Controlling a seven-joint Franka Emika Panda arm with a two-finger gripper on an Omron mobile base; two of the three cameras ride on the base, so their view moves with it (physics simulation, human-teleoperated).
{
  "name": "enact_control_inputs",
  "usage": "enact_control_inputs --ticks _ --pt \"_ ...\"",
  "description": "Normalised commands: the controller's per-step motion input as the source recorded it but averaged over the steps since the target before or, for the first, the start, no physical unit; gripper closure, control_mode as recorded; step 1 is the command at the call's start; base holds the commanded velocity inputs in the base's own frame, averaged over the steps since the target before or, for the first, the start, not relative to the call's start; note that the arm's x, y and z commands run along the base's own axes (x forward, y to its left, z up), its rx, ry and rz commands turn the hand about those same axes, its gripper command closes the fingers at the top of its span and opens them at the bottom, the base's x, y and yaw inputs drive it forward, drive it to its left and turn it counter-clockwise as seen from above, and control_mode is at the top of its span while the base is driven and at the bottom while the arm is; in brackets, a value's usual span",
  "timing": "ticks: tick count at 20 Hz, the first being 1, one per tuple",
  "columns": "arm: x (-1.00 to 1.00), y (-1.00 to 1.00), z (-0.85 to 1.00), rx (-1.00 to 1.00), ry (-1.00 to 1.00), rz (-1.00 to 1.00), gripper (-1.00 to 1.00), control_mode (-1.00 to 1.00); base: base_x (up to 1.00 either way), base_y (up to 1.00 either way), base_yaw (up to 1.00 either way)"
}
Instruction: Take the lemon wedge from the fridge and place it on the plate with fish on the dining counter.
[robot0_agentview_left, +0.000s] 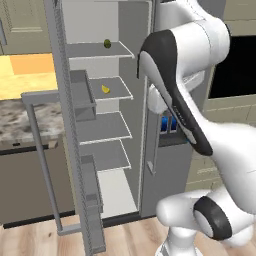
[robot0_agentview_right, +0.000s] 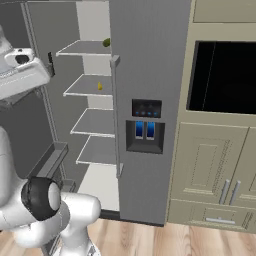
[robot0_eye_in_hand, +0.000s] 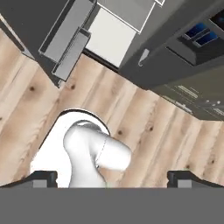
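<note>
Gripper (robot0_eye_in_hand: 112, 177): fingertips (robot0_eye_in_hand: 43, 178) set wide apart, nothing between them, pointing down at the wooden floor (robot0_eye_in_hand: 144, 131). Fridge (robot0_agentview_right: 145, 60): left door (robot0_agentview_left: 60, 125) swung open, right door closed. Lemon wedge (robot0_agentview_left: 105, 89): lying on the second shelf (robot0_agentview_left: 117, 94) from the top, near its centre. A dark green fruit (robot0_agentview_left: 107, 43) sits on the top shelf towards the back. Water dispenser (robot0_agentview_right: 145, 131): two blue panels; no legible writing or brand marks.
</note>
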Motion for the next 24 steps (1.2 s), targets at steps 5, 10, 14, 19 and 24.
enact_control_inputs --ticks 5,10,14,19,24 --pt "-0.7 -0.65 -0.69 0.28 -0.5 -0.24 -1.0 -1.0 0.0 0.0 0.0" --pt "-0.18 -0.13 0.0 0.23 -0.36 -0.22 -1.0 -1.0 0.0 0.0 0.0" --pt "-0.02 0.03 0.13 0.19 -0.22 -0.01 -1.0 -1.0 0.0 0.0 0.0" --pt "0.0 0.06 0.02 0.09 -0.14 0.0 -1.0 -1.0 0.0 0.0 0.0" --pt "0.47 0.56 0.1 0.0 0.01 -0.06 -1.0 -1.0 0.0 0.0 0.0"
